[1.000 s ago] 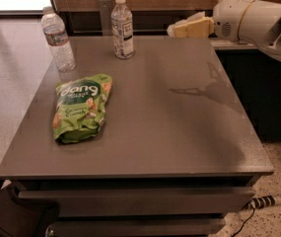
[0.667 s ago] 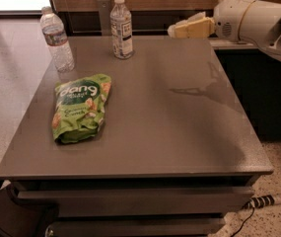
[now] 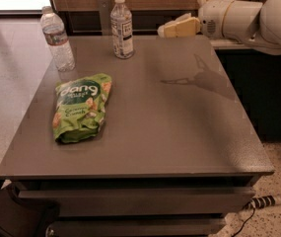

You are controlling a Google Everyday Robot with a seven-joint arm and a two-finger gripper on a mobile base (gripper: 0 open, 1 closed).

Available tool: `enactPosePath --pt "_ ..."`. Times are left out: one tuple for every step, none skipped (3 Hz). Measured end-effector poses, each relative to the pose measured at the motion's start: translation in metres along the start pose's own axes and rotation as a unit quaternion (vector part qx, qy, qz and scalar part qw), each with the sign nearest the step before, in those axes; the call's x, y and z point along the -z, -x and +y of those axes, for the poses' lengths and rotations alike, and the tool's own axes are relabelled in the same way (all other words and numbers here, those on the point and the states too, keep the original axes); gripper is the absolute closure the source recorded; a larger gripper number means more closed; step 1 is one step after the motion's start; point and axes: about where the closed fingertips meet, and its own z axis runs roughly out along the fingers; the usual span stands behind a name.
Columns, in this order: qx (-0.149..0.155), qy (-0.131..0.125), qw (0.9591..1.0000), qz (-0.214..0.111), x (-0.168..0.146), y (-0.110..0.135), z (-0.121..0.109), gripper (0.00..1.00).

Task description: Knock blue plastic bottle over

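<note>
The blue plastic bottle (image 3: 122,27) stands upright near the back edge of the grey table (image 3: 179,132). It is clear, with a white cap and a large white label with dark print. My gripper (image 3: 172,28), pale yellow on a white arm (image 3: 243,19), hovers above the table's back right part. It is to the right of the bottle at about label height, with a gap between them.
A ribbed clear bottle (image 3: 57,39) with a narrow label band stands at the back left corner. A green snack bag (image 3: 81,107) lies flat on the left half. A dark counter (image 3: 268,83) is on the right, and a power strip (image 3: 270,200) lies on the floor.
My gripper has moved a little to the left, toward the blue plastic bottle. The bottles and the bag have not moved.
</note>
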Motion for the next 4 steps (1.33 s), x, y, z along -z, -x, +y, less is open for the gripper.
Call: enactPosePath --pt "-0.024 0.028 0.9989 0.030 -0.056 -0.022 -0.001 0.00" --pt "-0.034 0.050 0.9976 0.034 -0.091 -0.030 0.003 0.00" --pt "-0.037 0.067 0.9967 0.028 -0.121 -0.036 0.016 0.00" --pt "-0.043 0.082 0.9955 0.019 -0.152 -0.044 0.038 0.00"
